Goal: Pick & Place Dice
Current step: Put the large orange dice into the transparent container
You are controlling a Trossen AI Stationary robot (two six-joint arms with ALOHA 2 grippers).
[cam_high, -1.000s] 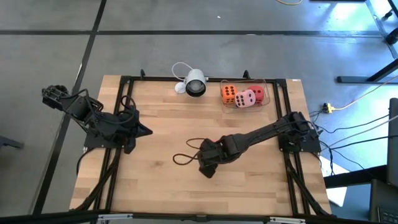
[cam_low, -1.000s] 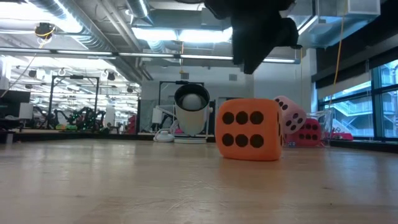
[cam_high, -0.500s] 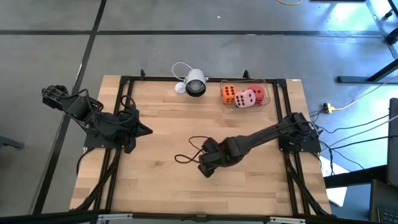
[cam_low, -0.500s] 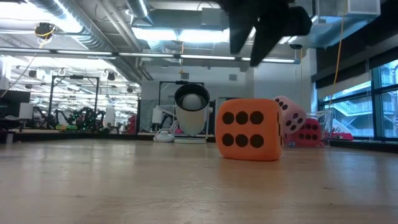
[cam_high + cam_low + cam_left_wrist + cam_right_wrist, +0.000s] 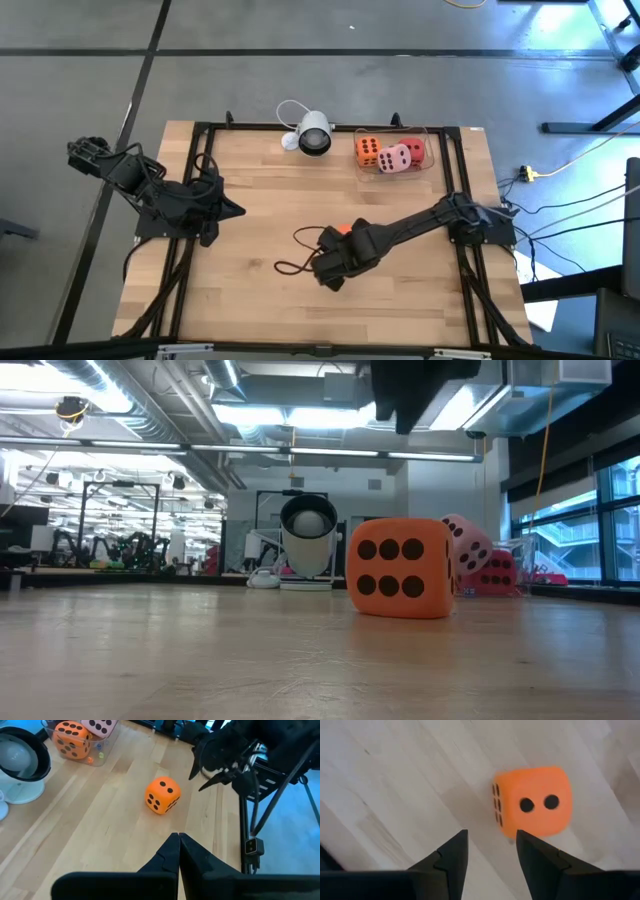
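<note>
One orange die (image 5: 343,229) rests flat on the wood at mid-table; it also shows in the low view (image 5: 400,567) and the right wrist view (image 5: 532,802). My right gripper (image 5: 490,840) hangs open in the air above and just beside it, touching nothing; the low view shows the gripper (image 5: 408,415) well over the die. An orange die (image 5: 368,150), a pink die (image 5: 395,158) and a red die (image 5: 413,148) sit in a clear tray (image 5: 432,150) at the far edge. My left gripper (image 5: 179,840) waits shut near the table's left side (image 5: 235,210).
A white round lamp (image 5: 314,135) stands at the far edge, left of the tray, its cord curling beside it. A dark cable loop (image 5: 300,250) hangs off the right arm's wrist. Black frame rails (image 5: 200,170) run along the left, right and far sides.
My right gripper has risen away from the table above the orange die and shifted a little toward the near-left, so the die now peeks out from under the arm in the high view. The die itself has stayed where it was.
</note>
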